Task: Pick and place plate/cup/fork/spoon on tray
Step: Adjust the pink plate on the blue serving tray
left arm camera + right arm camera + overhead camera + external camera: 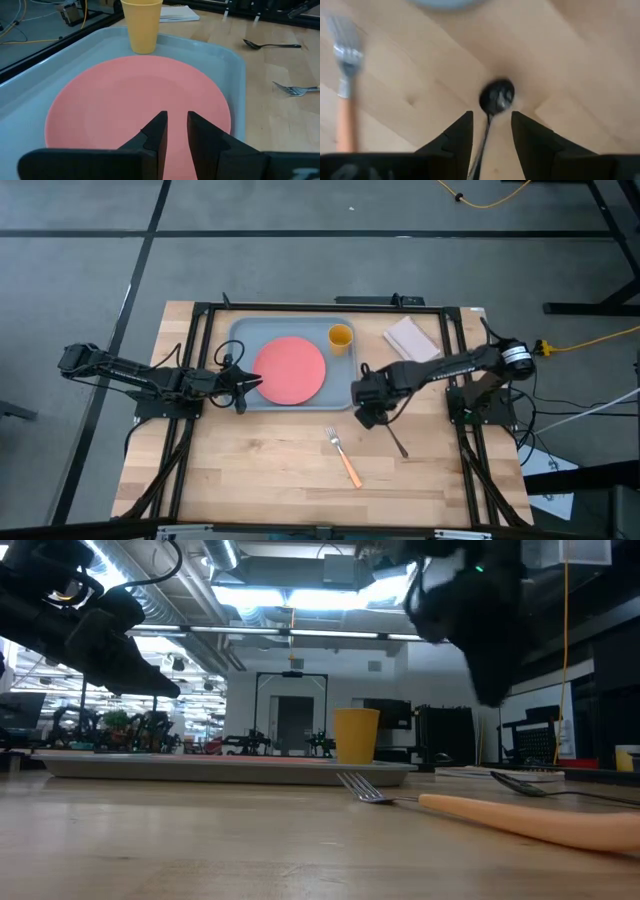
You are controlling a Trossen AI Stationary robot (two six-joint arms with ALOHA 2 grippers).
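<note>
The salmon-red plate lies flat in the grey-blue tray, and the yellow cup stands upright in the tray's far right corner. My left gripper hovers over the plate's left edge, its fingers a narrow gap apart and empty. The dark spoon and the orange-handled fork lie on the wood in front of the tray. My right gripper hangs open above the spoon. In the right wrist view the spoon's bowl shows just past the fingertips, and its handle runs between them.
A white folded napkin lies on the table to the right of the tray. Black frame rails run along the table's left, right and far sides. Bare wood lies between the tray and the table's near edge.
</note>
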